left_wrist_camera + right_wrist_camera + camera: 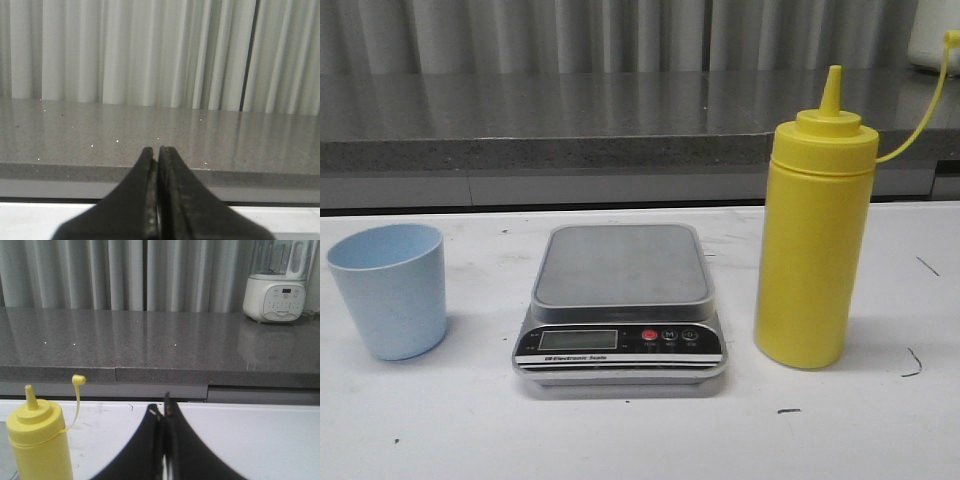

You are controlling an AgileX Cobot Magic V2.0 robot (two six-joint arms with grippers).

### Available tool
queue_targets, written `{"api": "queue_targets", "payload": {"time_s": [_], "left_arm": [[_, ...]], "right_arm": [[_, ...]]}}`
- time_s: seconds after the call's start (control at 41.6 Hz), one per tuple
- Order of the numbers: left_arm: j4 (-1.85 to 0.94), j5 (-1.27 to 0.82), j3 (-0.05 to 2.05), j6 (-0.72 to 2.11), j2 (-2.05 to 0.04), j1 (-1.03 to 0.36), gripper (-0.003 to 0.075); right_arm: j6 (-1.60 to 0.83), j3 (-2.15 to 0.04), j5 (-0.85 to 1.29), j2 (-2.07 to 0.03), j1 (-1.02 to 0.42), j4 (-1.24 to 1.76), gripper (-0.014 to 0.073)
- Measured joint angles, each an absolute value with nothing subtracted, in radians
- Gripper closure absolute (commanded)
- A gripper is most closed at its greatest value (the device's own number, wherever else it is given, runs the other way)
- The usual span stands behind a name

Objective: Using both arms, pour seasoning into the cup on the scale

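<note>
My front camera sits low and close; both wrist cameras face the grey counter, right sharing the seasoning.

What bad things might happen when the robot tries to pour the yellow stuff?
The squeeze bottle is tall and narrow, so a clumsy grab may tip it over. Its nozzle is uncapped, so tilting it too early might spill seasoning on the table. The cup stands beside the scale, not on it, and looks light, so it could slide or topple when gripped.
</note>
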State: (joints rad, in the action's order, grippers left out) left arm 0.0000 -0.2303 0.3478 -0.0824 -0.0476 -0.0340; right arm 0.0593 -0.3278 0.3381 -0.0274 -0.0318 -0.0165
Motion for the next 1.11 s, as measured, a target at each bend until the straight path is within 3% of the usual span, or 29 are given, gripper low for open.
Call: {"api": "queue_targets", "payload": {"time_s": [0.24, 0.553, 0.817, 0.889, 0.962, 1.034, 1.106], "left_arm": [[0.000, -0.495, 0.624, -0.068, -0.236, -0.034, 0.0740], [0.000, -0.677, 0.641, -0.056, -0.385, -0.034, 0.0740], [0.000, -0.680, 0.634, -0.055, -0.433, -0.034, 0.0740], [0.000, -0.680, 0.622, -0.055, -0.440, -0.034, 0.0739], [0.000, -0.678, 0.608, -0.055, -0.445, -0.034, 0.0729], [-0.005, -0.678, 0.599, -0.055, -0.446, -0.034, 0.0665], [-0.005, -0.680, 0.594, -0.055, -0.446, -0.034, 0.0545]], "right_arm": [[0.059, -0.557, 0.595, -0.233, -0.032, -0.016, 0.0711], [0.051, -0.576, 0.735, -0.432, -0.032, -0.041, 0.0711], [0.051, -0.571, 0.752, -0.514, -0.032, -0.045, 0.0698], [0.051, -0.561, 0.770, -0.534, -0.032, -0.045, 0.0632], [0.050, -0.555, 0.783, -0.549, -0.032, -0.045, 0.0483], [0.040, -0.555, 0.788, -0.557, -0.032, -0.045, 0.0306], [0.030, -0.555, 0.790, -0.559, -0.032, -0.045, 0.0158]]}}
